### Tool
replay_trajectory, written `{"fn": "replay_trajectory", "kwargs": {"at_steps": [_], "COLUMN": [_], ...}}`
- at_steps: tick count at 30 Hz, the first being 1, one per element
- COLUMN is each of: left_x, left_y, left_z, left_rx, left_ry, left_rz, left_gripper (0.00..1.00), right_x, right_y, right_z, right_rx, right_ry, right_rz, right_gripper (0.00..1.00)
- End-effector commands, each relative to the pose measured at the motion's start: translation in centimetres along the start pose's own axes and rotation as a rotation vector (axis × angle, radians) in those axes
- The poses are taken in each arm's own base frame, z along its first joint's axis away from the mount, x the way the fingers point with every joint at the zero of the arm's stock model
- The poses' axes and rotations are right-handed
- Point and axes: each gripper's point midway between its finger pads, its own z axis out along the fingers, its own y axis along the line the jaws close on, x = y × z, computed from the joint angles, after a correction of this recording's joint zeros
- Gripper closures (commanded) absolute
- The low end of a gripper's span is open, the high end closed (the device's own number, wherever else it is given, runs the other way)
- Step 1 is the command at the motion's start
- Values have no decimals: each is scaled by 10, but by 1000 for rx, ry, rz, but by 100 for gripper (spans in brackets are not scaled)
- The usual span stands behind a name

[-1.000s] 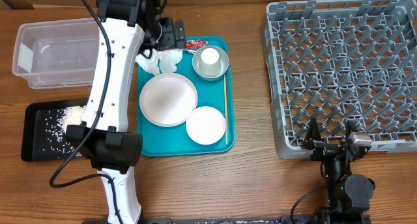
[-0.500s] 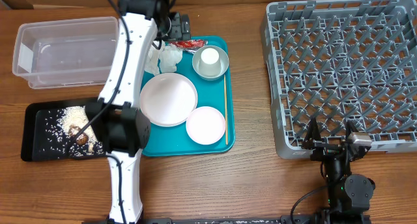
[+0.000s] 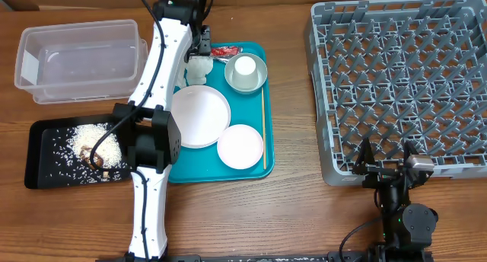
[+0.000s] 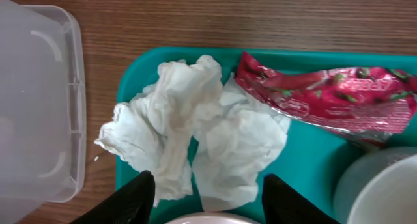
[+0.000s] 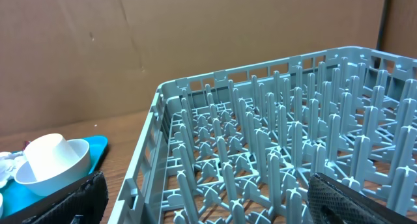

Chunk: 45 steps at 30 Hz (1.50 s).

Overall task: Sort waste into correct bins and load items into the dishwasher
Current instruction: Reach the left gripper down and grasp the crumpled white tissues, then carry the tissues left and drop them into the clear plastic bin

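Observation:
Two crumpled white napkins (image 4: pixel 195 126) lie in the far left corner of the teal tray (image 3: pixel 255 170), beside a red wrapper (image 4: pixel 326 97). My left gripper (image 4: pixel 208 201) hangs over them, open, with their lower ends between its fingers. The tray also holds a large plate (image 3: pixel 199 116), a smaller dish (image 3: pixel 240 146), a wooden stick (image 3: pixel 264 129) and a grey bowl (image 3: pixel 259 79) with a white cup (image 3: pixel 244 66) in it. Rice and a brown lump (image 3: pixel 95 159) lie in the black tray (image 3: pixel 42 167). My right gripper (image 3: pixel 386 164) rests open at the near edge of the dish rack (image 3: pixel 403 87).
The clear tub (image 3: pixel 76 60) stands at the far left, just left of the teal tray's corner. My left arm stretches over the teal tray's left edge. Bare wood lies between the teal tray and the rack.
My left arm has swung to the right, uncovering the black tray, and its gripper has come down over the napkins. The right arm has not moved.

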Motion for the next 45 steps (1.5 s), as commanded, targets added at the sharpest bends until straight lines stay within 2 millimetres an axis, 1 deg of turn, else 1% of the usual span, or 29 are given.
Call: {"fn": "replay_trajectory", "kwargs": {"at_steps": [1,3,11,13,17,21,27,29,30,32,33,34,35,38,39,41,45], "left_x": [5,9,29,32,35,41,54,57,57,56,55,54,52,44,40,27,-10], "left_y": [19,27,42,42,42,35,29,30,30,32,35,38,42,47,47,47,49], "left_z": [24,31,56,59,63,67,79,81,81,81,79,78,75,62,56,37,-16], "left_rx": [-81,-109,-136,-137,-134,-95,-72,-76,-77,-87,-98,-118,-136,-157,-153,-140,-96], "left_ry": [32,50,148,159,171,200,251,262,264,260,255,249,243,217,202,156,7], "left_rz": [-6,-7,-11,-9,-1,-1,7,10,10,10,10,13,15,15,11,-4,-79], "left_gripper": [44,44,45,46,51,51,52,55,62,71,77,85,90,96,96,96,96], "right_x": [2,2,2,2,2,2,2,2,2,2,2,2,2,2,2,2,2], "right_y": [0,0,0,0,0,0,0,0,0,0,0,0,0,0,0,0,0], "right_z": [0,0,0,0,0,0,0,0,0,0,0,0,0,0,0,0,0], "right_rx": [-4,-4,-4,-4,-4,-4,-4,-4,-4,-4,-4,-4,-4,-4,-4,-4,-4], "right_ry": [-4,-4,-4,-4,-4,-4,-4,-4,-4,-4,-4,-4,-4,-4,-4,-4,-4], "right_rz": [0,0,0,0,0,0,0,0,0,0,0,0,0,0,0,0,0], "right_gripper": [0,0,0,0,0,0,0,0,0,0,0,0,0,0,0,0,0]}}
